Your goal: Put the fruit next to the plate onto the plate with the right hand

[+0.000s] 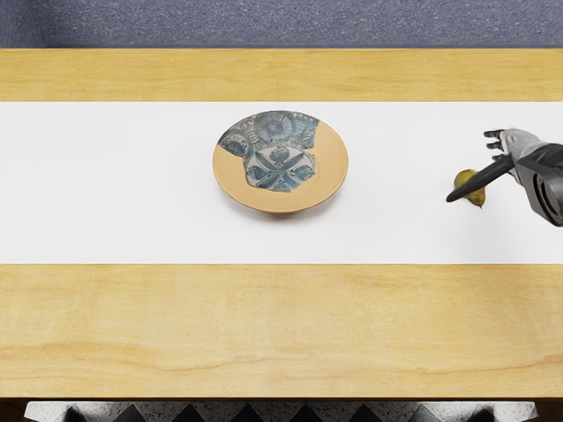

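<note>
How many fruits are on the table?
1. The yellow fruit lies on the white strip far to the right of the plate, partly behind a finger of the open right hand. None is on the plate; the hand could hide something small.

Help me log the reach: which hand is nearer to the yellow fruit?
Right. The right hand is just right of the fruit, fingers spread and overlapping it in the picture; the left hand is not in view.
</note>
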Controlling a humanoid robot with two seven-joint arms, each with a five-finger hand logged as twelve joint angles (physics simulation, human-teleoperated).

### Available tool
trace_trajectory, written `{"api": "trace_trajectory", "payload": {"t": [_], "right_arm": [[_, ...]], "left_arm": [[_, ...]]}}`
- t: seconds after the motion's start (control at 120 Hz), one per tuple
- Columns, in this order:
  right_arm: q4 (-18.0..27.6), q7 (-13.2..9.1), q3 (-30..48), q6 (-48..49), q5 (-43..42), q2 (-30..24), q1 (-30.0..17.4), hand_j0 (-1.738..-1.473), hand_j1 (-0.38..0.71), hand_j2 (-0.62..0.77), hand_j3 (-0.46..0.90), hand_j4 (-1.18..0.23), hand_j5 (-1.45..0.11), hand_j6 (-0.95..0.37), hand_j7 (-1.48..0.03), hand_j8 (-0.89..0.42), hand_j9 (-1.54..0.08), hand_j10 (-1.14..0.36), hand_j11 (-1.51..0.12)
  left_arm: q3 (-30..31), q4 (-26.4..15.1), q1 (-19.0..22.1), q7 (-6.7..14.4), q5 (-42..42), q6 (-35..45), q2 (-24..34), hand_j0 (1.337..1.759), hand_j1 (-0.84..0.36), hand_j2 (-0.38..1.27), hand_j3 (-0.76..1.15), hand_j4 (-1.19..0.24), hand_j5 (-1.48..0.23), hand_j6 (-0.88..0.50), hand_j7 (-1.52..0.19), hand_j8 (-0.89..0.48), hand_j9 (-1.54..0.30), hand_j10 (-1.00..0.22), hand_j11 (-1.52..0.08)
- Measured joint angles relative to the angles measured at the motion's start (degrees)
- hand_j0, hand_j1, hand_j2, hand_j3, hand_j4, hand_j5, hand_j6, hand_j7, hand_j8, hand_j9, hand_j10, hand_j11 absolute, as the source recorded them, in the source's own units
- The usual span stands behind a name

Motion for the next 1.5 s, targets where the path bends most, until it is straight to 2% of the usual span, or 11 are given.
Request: {"api": "trace_trajectory", "payload": {"t": [0.467,0.575,0.75,0.892,1.375,1.5], "right_arm": [[-1.7,0.0,-0.27,-0.03,-2.2,3.74,-2.48,-1.658,-0.19,-0.03,0.0,-0.13,-0.17,-0.14,-0.17,-0.14,-0.17,-0.13,-0.17],[-2.52,-0.01,-0.18,0.29,-3.02,4.13,-2.83,-1.658,-0.19,-0.03,0.0,-0.14,-0.18,-0.14,-0.18,-0.1,-0.18,-0.14,-0.18],[-3.12,-0.01,-0.11,0.33,-3.23,3.9,-2.75,-1.658,-0.19,-0.03,0.0,-0.14,-0.18,-0.14,-0.18,-0.13,-0.18,-0.15,-0.18],[-3.56,0.0,0.03,0.09,-2.92,3.5,-2.74,-1.658,-0.19,-0.03,0.0,-0.14,-0.18,-0.14,-0.18,-0.2,-0.18,-0.14,-0.18],[-5.21,0.0,-0.17,-0.03,-4.66,4.08,-3.8,-1.658,-0.19,-0.03,0.0,-0.14,-0.18,-0.14,-0.18,-0.14,-0.18,-0.14,-0.18],[-7.45,0.0,-0.26,-0.03,-4.84,4.93,-4.57,-1.658,-0.19,-0.03,0.0,-0.14,-0.18,-0.14,-0.18,-0.14,-0.18,-0.14,-0.18]], "left_arm": [[0.0,0.0,-0.01,-0.01,0.0,0.0,0.0,1.658,0.35,0.0,0.0,0.0,0.0,0.0,0.0,0.0,0.0,0.0,0.0],[-0.01,0.0,0.0,-0.01,0.0,0.0,0.0,1.658,0.35,0.0,0.0,0.0,0.0,0.0,0.0,0.0,0.0,0.0,0.0],[-0.01,0.0,0.01,0.0,0.0,0.0,0.0,1.658,0.35,0.0,0.0,0.0,0.0,0.0,0.0,0.0,0.0,0.0,0.0],[0.0,0.0,-0.01,-0.01,0.01,0.0,0.0,1.658,0.35,0.0,0.0,0.0,0.0,0.0,0.0,0.0,0.0,0.0,0.0],[0.0,0.0,0.05,-0.01,0.0,0.0,0.0,1.658,0.35,0.0,0.0,0.0,0.0,0.0,0.0,0.0,0.0,0.0,0.0],[0.0,0.0,0.01,0.0,0.0,0.0,0.0,1.658,0.35,0.0,0.0,0.0,0.0,0.0,0.0,0.0,0.0,0.0,0.0]]}}
